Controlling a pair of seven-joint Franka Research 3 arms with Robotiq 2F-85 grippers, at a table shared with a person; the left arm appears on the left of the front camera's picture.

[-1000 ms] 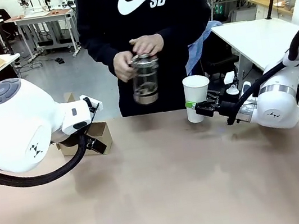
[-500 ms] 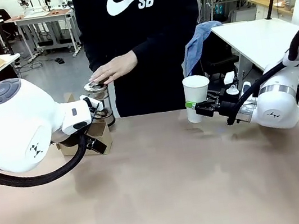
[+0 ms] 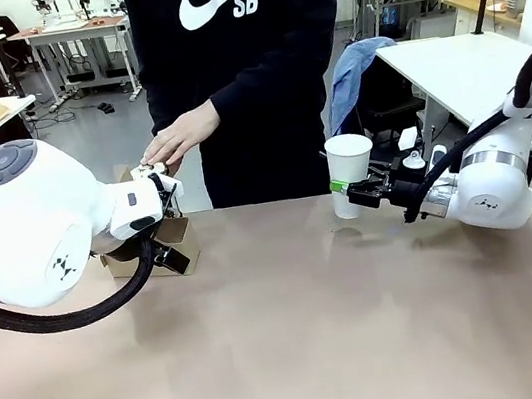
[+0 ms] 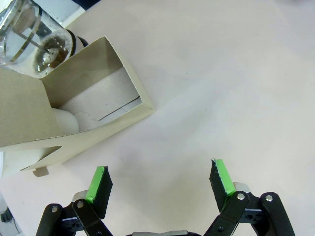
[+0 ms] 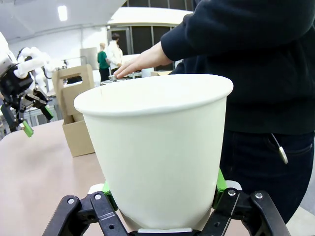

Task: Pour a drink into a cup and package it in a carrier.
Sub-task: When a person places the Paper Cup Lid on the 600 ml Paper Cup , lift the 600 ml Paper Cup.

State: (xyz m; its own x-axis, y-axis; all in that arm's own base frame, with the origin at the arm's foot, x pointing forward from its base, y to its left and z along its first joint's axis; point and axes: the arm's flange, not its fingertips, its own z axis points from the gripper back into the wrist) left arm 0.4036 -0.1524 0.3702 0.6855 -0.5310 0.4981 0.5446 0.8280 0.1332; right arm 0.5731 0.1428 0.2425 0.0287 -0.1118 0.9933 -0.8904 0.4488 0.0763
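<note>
Press jug (image 4: 27,27) w/ the drink (image 4: 51,49), aloft 1 s earlier, is now sitting on the desk (image 3: 298,336) just behind the carrier (image 4: 74,113) under the person's hand (image 3: 180,135), while right fingers (image 5: 220,183) are clamping the cup (image 5: 157,147) above the desk and left fingers (image 4: 98,184) are gaping wide, empty; pour & packing apparently both pending.
</note>
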